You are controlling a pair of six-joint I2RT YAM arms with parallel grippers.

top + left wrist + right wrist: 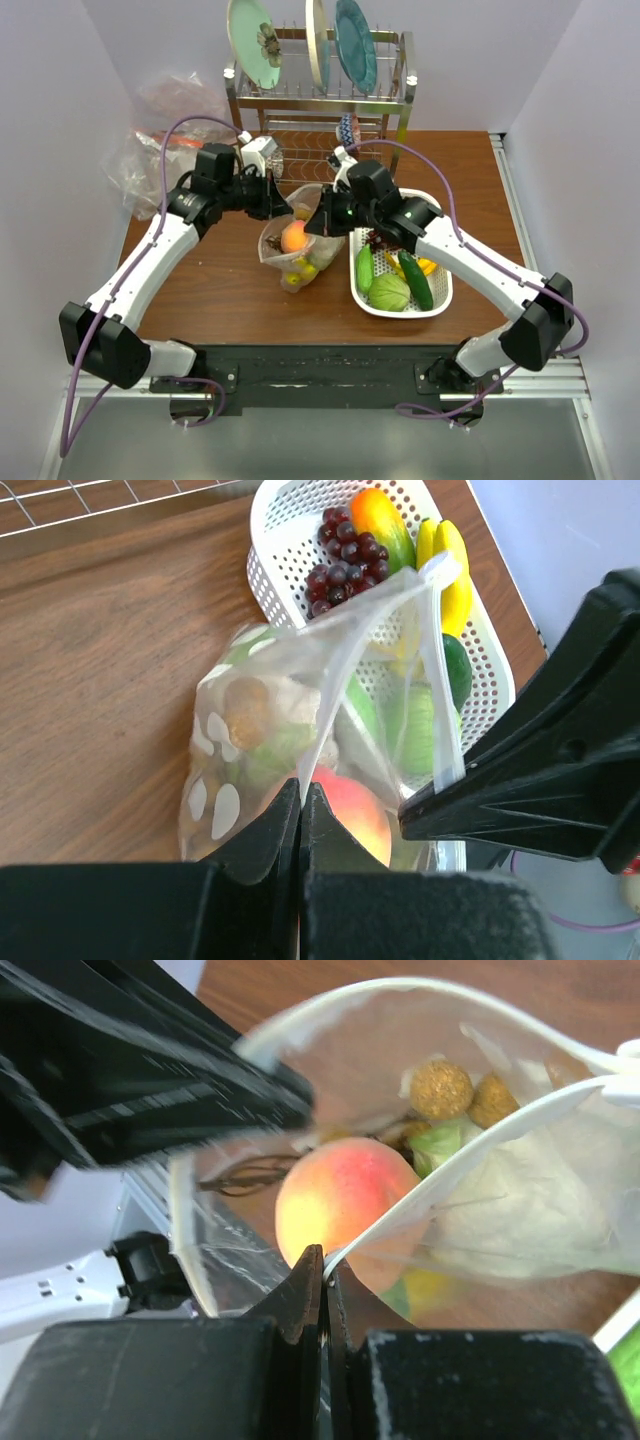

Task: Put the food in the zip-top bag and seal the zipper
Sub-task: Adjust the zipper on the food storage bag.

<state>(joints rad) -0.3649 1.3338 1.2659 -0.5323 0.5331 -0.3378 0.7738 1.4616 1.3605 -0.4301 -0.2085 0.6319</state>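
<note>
Spanning L claw [300, 798], R claw [322, 1260]: bag [278, 248]

Three plates [253, 42] are held in a metal rack [320, 100] at the table's [210, 295] rear; clear plastic [150, 160] is heaped beside it.

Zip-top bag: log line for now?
left claw: shut on zip-top bag rim | right claw: same | zipper: open | peach inside | basket: grapes, bananas

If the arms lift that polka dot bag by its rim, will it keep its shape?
Probably not: the zip-top bag is thin film, drooping between the left gripper and right gripper. Likely bottom-heavy, since other food sits below the peach.
</note>
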